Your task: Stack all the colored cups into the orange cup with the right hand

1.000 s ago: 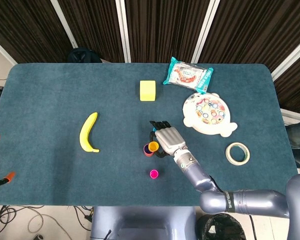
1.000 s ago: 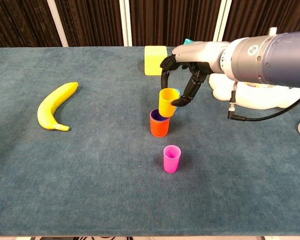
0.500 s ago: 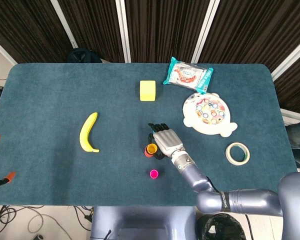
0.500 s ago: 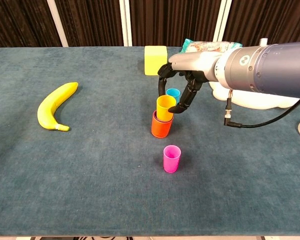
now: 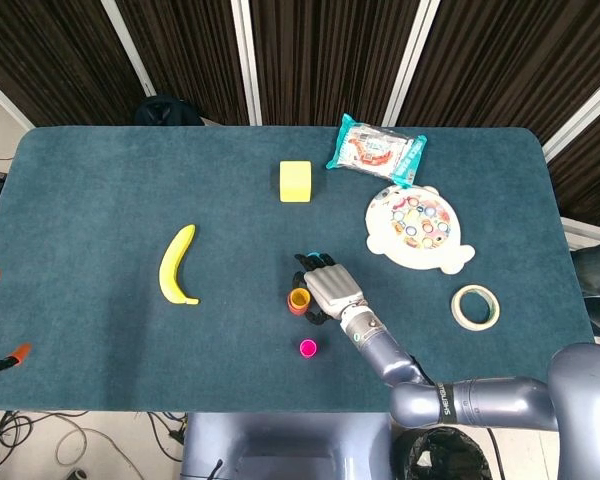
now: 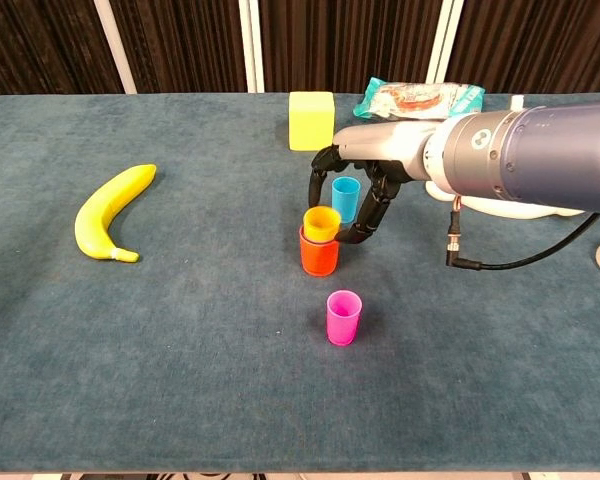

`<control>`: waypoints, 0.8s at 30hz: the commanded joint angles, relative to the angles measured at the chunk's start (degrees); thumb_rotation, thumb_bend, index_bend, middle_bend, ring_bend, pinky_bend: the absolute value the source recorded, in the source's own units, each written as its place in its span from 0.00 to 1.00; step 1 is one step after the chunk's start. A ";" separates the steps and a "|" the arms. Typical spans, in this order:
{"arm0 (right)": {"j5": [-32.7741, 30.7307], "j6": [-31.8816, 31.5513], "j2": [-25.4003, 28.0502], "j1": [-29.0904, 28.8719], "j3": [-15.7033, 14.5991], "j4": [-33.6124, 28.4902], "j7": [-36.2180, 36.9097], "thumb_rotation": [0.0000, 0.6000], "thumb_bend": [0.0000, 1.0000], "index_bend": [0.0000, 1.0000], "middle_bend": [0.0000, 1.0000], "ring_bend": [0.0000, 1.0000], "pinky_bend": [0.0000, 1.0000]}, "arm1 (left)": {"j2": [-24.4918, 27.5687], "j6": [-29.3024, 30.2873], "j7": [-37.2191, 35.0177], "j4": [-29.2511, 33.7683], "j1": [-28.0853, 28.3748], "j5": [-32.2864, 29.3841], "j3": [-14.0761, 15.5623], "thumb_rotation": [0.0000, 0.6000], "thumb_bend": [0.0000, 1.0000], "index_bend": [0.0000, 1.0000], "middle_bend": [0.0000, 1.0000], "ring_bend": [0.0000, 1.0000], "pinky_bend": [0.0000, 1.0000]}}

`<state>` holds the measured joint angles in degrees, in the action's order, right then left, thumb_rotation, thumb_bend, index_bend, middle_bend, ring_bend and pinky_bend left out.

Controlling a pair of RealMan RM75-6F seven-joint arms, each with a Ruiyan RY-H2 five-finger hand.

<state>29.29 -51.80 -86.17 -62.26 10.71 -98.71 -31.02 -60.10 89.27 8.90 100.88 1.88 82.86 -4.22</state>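
The orange cup (image 6: 320,258) (image 5: 296,307) stands near the table's middle with the yellow cup (image 6: 322,222) (image 5: 300,297) sunk into it, only the yellow cup's top showing. My right hand (image 6: 365,185) (image 5: 332,287) arches over the pair from behind and to the right, its fingers curled around the yellow cup's rim and seeming to touch it still. A blue cup (image 6: 346,198) stands upright just behind, under the hand's palm. The pink cup (image 6: 343,316) (image 5: 307,348) stands alone in front of the stack. My left hand shows only at the left edge of the head view.
A banana (image 5: 177,265) lies to the left. A yellow block (image 5: 295,181) sits behind the cups. A snack bag (image 5: 377,150), a white toy plate (image 5: 418,228) and a tape roll (image 5: 475,306) lie on the right side.
My right hand has lowered the yellow cup from above the orange cup down into it. The hand has dropped with it, and the blue cup now shows behind.
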 commanded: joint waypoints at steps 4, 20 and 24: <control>-0.07 0.21 0.18 -0.29 -0.07 -0.42 0.25 1.00 0.39 0.05 0.00 0.08 0.07 | 0.02 -0.01 -0.01 0.02 0.01 0.07 0.04 1.00 0.00 0.00 0.00 0.00 0.04; -0.31 -1.65 1.73 0.28 2.97 2.61 3.61 1.00 0.39 0.06 0.00 0.08 0.07 | -0.18 -0.15 0.03 -0.69 0.16 -1.51 -0.76 1.00 0.00 0.00 0.00 0.00 0.04; -1.77 0.52 0.57 -0.56 2.34 6.37 3.14 1.00 0.39 0.10 0.00 0.08 0.07 | -0.33 -0.31 0.34 -0.85 0.24 -2.10 -0.96 1.00 0.00 0.00 0.00 0.00 0.04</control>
<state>28.29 -52.31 -84.97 -62.38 13.34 -93.88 -27.69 -60.40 88.99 9.19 100.07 2.10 80.82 -5.14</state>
